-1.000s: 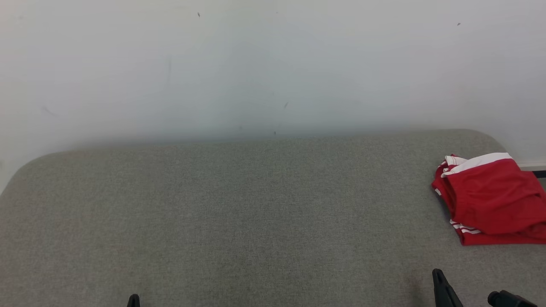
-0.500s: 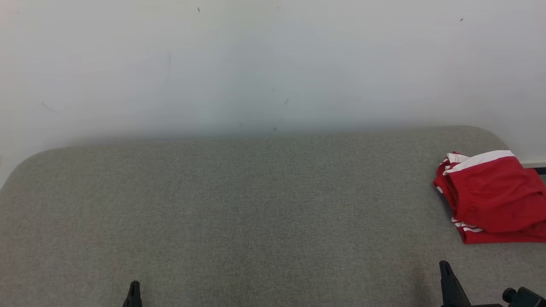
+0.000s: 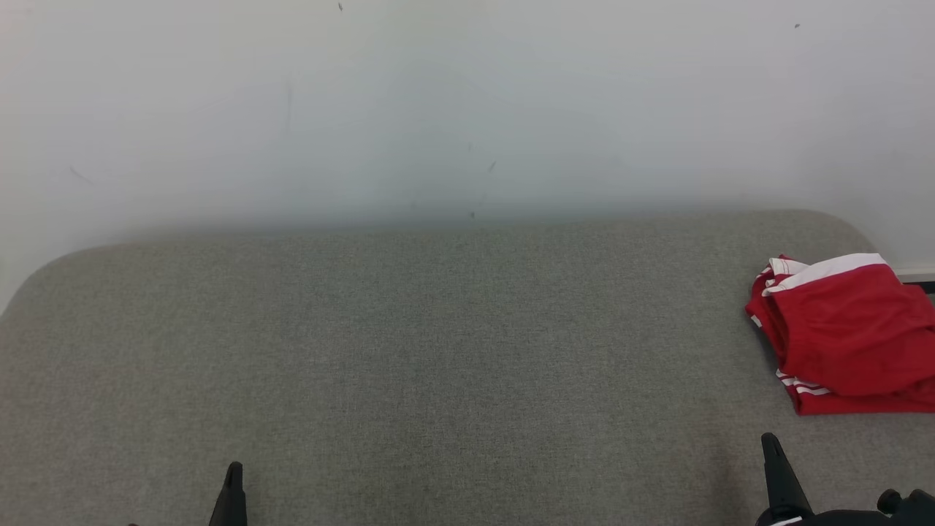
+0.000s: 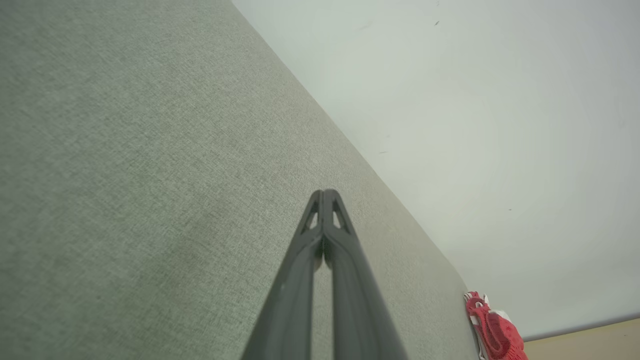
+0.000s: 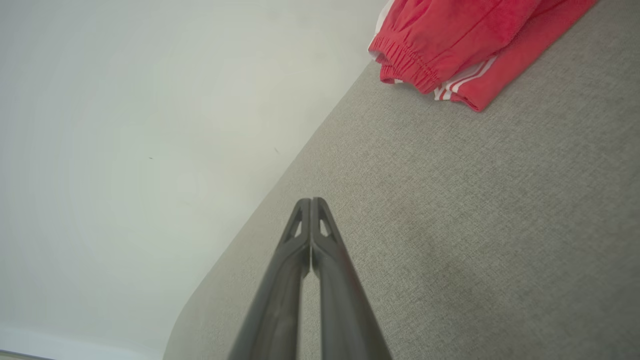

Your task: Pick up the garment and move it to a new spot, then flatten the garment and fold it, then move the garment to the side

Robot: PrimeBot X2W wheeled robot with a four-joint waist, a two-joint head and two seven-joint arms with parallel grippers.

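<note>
At the lower left of the head view, the left gripper [image 3: 234, 475] hovers over a grey padded surface [image 3: 438, 351] with its two dark fingers pressed together on nothing, a pinch that its own wrist view confirms. Across the middle of the frame the surface runs bare up to a pale wall [image 3: 438, 109]. At the lower right, the right gripper [image 3: 773, 453] is likewise clenched and empty, its tip just short of the garment [image 3: 847, 343]. This red piece with white trim lies bunched in loose layers at the right edge of the frame, close to the surface's rounded far corner and partly cut off by the frame. The trouble likely starts there. Fingers that arrive closed would only shove the cloth toward that corner and perhaps off it. A pinch that catches a single layer could lift the heap lopsided and let the rest slide away. The left gripper sits well apart from the garment, so any two-handed spreading calls for a long reach across the surface. By count, there is one garment, two grippers with two fingers each, one padded surface and one wall.
</note>
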